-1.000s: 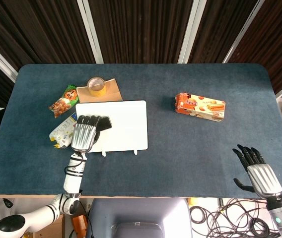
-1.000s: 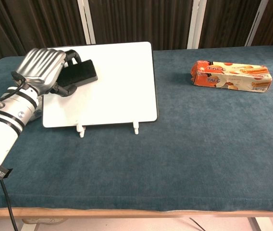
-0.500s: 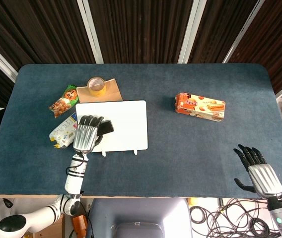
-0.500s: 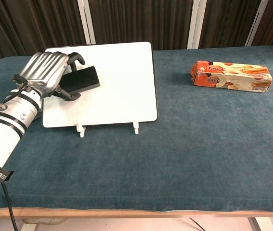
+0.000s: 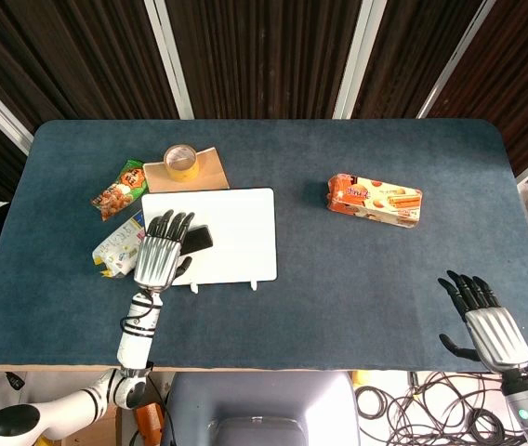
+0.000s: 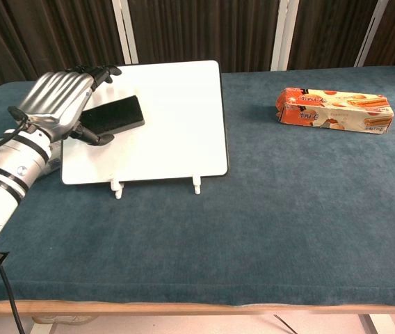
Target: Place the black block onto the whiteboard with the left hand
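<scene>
The black block lies flat on the left part of the whiteboard, which rests on the blue table. My left hand hovers at the block's left end with its fingers stretched out above it and its thumb close beside the near edge; it holds nothing. From the head view the block pokes out to the right of the left hand on the whiteboard. My right hand stays at the near right table edge, fingers spread, empty.
An orange biscuit box lies at the right of the table. Behind the whiteboard a tape roll sits on a brown sheet. Two snack bags lie left of the whiteboard.
The left hand's fingers have uncurled from the black block and spread out; the block now lies free on the whiteboard. The right hand has not moved.
</scene>
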